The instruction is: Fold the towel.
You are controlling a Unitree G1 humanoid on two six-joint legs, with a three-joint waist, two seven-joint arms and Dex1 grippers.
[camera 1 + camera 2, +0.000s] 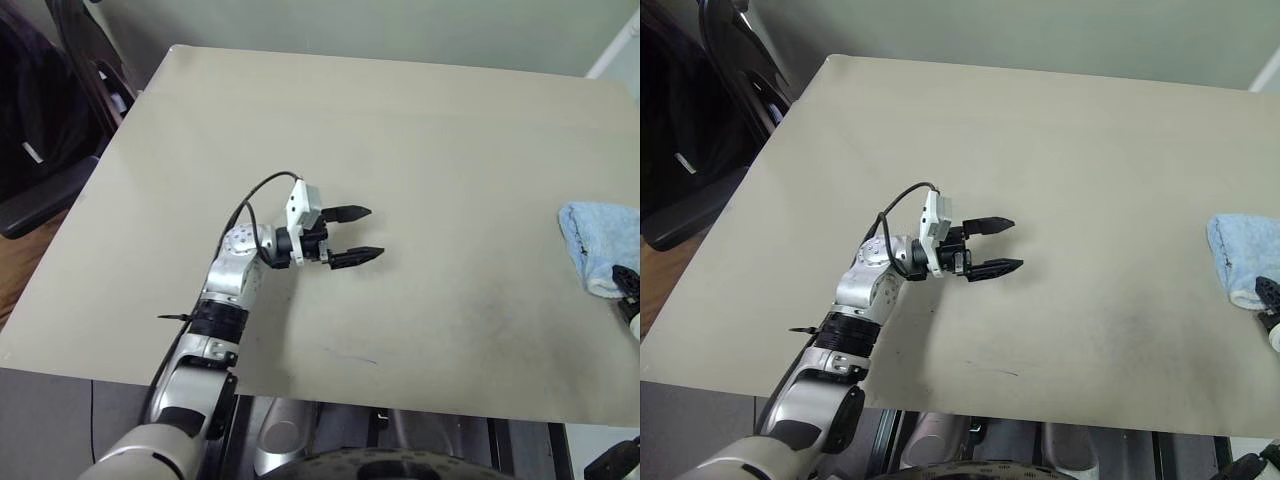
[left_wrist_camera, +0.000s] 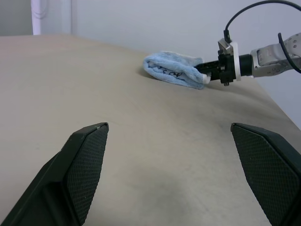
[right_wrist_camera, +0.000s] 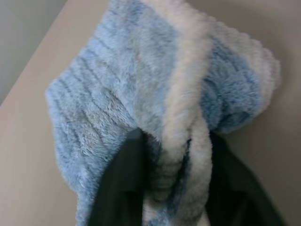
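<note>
The towel (image 1: 598, 240) is a light blue terry bundle with whitish edging, lying folded over near the right edge of the table (image 1: 400, 120). My right gripper (image 3: 175, 137) reaches in from the near right; its two black fingers stand a little apart on either side of the towel's white hem fold, and dark gaps show beside the cloth. From the left wrist view the same gripper (image 2: 203, 70) sits at the towel's (image 2: 171, 69) end. My left gripper (image 1: 376, 232) hovers open over the table's middle, pointing toward the towel with nothing between its fingers.
A plain beige tabletop stretches between the left gripper and the towel. A dark chair (image 1: 40, 150) stands off the table's left side. The table's front edge (image 1: 300, 385) runs just below the left arm.
</note>
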